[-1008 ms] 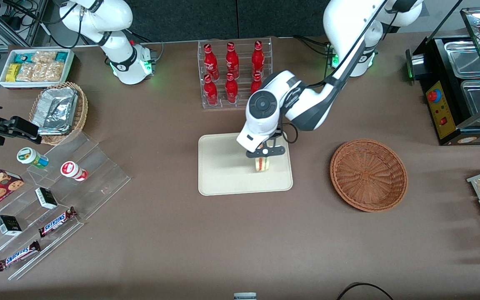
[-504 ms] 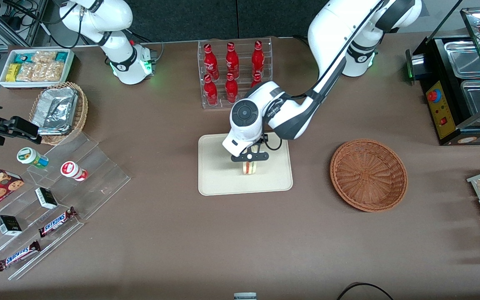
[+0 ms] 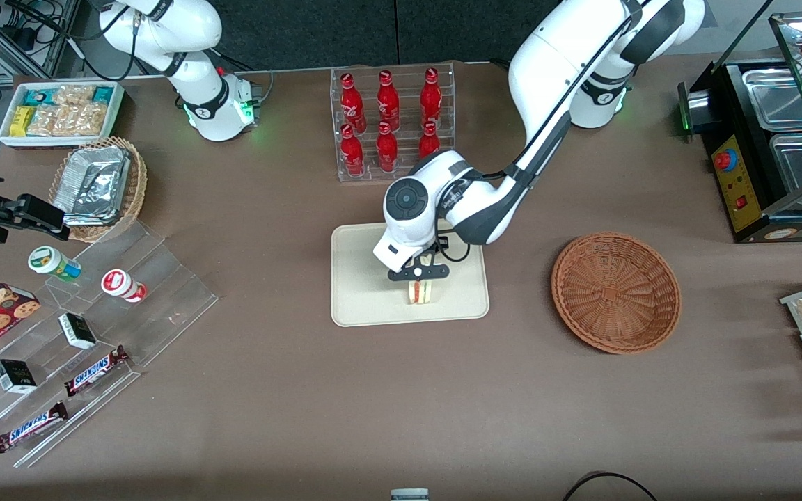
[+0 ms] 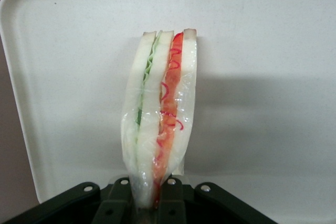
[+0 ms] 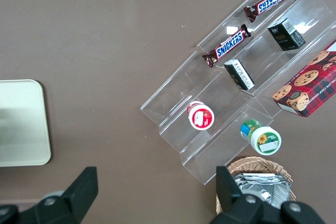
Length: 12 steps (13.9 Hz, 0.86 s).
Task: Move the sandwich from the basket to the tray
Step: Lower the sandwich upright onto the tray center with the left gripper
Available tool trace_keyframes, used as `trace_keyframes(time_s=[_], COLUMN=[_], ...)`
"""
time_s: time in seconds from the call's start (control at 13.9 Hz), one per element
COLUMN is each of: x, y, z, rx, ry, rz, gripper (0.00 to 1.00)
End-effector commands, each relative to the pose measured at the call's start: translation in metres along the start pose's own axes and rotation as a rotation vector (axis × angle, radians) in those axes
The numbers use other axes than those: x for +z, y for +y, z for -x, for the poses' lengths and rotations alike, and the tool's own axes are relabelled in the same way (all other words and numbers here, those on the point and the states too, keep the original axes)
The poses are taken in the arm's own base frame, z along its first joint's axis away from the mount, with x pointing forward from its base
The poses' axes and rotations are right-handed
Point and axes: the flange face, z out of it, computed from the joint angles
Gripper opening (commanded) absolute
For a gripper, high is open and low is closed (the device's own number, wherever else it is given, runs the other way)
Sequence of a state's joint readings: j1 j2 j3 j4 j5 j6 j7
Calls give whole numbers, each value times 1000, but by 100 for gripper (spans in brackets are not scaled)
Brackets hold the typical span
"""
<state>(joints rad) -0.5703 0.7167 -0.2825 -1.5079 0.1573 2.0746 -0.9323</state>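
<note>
The sandwich (image 3: 420, 292) (image 4: 160, 114), a wrapped wedge of white bread with green and red filling, stands on edge over the cream tray (image 3: 363, 292) (image 4: 262, 51), near the tray's edge closest to the front camera. My left gripper (image 3: 418, 278) (image 4: 148, 192) is directly above it and shut on the sandwich's narrow end, a black finger pressed against each bread face. Whether the sandwich's lower edge touches the tray is unclear. The reddish-brown wicker basket (image 3: 615, 291) sits empty beside the tray, toward the working arm's end of the table.
A clear rack of red bottles (image 3: 390, 122) stands farther from the front camera than the tray. Toward the parked arm's end lie an acrylic stepped shelf (image 3: 88, 327) with snacks, a tan basket of foil containers (image 3: 98, 184) and a white snack tray (image 3: 60, 111). A black food warmer (image 3: 770, 149) stands past the basket.
The gripper carried the sandwich sideways across the tray away from the basket, then came nearer the front camera and lower over the tray, still shut on it.
</note>
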Motion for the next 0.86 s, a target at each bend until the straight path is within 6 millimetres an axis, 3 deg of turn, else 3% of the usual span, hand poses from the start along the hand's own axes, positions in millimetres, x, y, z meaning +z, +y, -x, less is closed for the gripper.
trace_keyframes(time_s=[0.0,0.07,0.14,0.22,0.5,0.79], x=[-1,-1,0,-1,-6,-33], y=[7,7,8,8,7,6], z=[-3,-2,-2,-2,-6,-15], rx=[-14,-12,-11,-9,-8,-8], ry=[22,22,21,23,29,59], rz=[-3,-4,-3,-1,12,36], gripper=[0,28,80,100,100,100])
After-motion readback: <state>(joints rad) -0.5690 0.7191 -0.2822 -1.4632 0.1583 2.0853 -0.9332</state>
